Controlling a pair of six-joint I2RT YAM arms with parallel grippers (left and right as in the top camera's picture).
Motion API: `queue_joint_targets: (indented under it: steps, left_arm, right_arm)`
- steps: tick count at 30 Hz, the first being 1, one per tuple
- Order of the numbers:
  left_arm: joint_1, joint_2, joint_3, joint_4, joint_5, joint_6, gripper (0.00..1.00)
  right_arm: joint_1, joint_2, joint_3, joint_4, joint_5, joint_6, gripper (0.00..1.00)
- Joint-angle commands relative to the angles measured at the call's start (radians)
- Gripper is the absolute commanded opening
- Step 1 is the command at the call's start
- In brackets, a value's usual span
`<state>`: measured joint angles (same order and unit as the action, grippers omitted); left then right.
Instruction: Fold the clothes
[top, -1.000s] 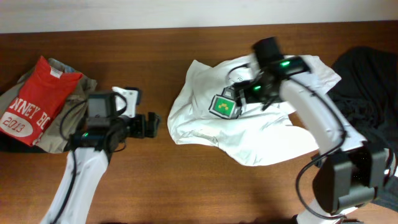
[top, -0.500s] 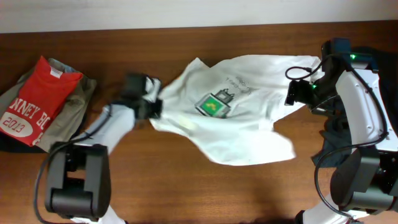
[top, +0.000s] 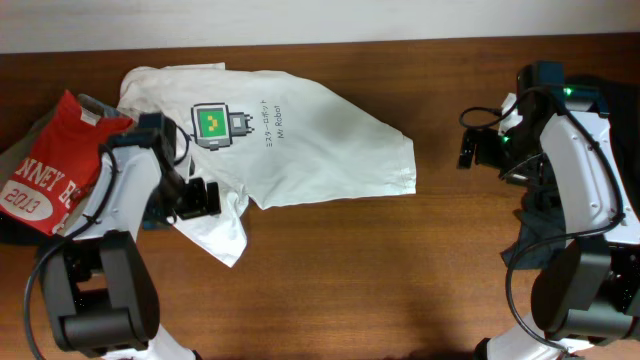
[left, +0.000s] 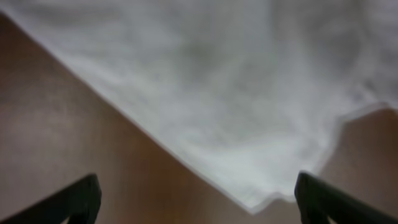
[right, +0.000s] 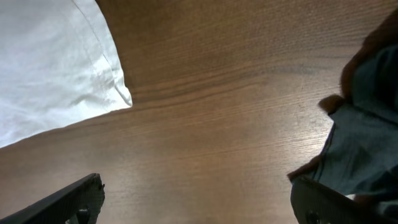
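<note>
My left pincer (top: 205, 197) is released, fingers spread wide, empty, over the lower left flap of the white T-shirt (top: 310, 140). The white T-shirt lies print-up on the table (top: 400, 280). My right pincer (top: 468, 150) is released, well right of its hem. The red T-shirt (top: 45, 170) lies just left of it.

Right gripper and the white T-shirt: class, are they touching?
Apart. The overhead view shows bare table between the right gripper and the white T-shirt.
</note>
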<state>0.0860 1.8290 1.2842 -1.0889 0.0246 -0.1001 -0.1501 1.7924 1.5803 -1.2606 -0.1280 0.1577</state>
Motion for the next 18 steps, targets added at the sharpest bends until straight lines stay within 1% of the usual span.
queue_joint_targets:
  steps: [1, 2, 3, 4, 5, 6, 7, 8, 11, 13, 15, 16, 17, 18]
  left_arm:
    - [0.002, 0.008, -0.152, 0.179, -0.061, -0.095, 0.99]
    - [0.002, 0.008, -0.189, 0.241, -0.049, -0.095, 0.99]
    - [0.002, 0.008, -0.240, 0.329, 0.000, -0.094, 0.99]
    - [0.002, 0.008, -0.278, 0.398, 0.059, -0.094, 0.96]
    - [0.002, 0.008, -0.303, 0.440, 0.110, -0.094, 0.71]
    - [0.002, 0.008, -0.314, 0.454, 0.136, -0.094, 0.36]
    - [0.002, 0.007, -0.313, 0.454, 0.135, -0.094, 0.12]
    - [0.004, 0.007, -0.308, 0.451, 0.131, -0.092, 0.00]
    - [0.033, 0.002, -0.220, 0.351, 0.083, -0.082, 0.00]
    - [0.062, -0.010, -0.127, 0.256, 0.084, -0.081, 0.00]
    - [0.076, -0.035, -0.053, 0.189, 0.084, -0.081, 0.00]
    - [0.076, -0.048, -0.042, 0.182, 0.084, -0.080, 0.00]
    - [0.076, -0.069, -0.042, 0.181, 0.085, -0.079, 0.00]
    - [0.076, -0.080, -0.042, 0.175, 0.085, -0.079, 0.00]
  right_arm:
    - [-0.001, -0.019, -0.016, 0.010, 0.012, 0.005, 0.99]
    - [-0.001, -0.019, -0.018, 0.011, 0.012, 0.005, 0.99]
    - [-0.001, -0.019, -0.019, 0.011, 0.012, 0.005, 0.99]
    - [-0.001, -0.019, -0.019, 0.011, 0.011, 0.005, 0.99]
    - [-0.001, -0.019, -0.019, 0.011, 0.008, 0.005, 0.99]
    - [0.000, -0.019, -0.020, 0.011, 0.006, 0.005, 0.99]
    - [0.000, -0.019, -0.021, 0.011, 0.000, 0.005, 1.00]
    - [0.006, -0.019, -0.025, 0.011, -0.003, 0.005, 0.99]
    - [0.048, -0.019, -0.066, 0.028, -0.004, 0.005, 1.00]
    - [0.093, -0.019, -0.132, 0.082, -0.004, 0.006, 1.00]
    - [0.133, -0.019, -0.227, 0.183, -0.022, 0.056, 1.00]
    - [0.145, -0.019, -0.273, 0.243, -0.069, 0.069, 1.00]
    - [0.159, -0.019, -0.344, 0.338, -0.154, 0.069, 1.00]
    - [0.166, -0.019, -0.381, 0.385, -0.178, 0.070, 1.00]
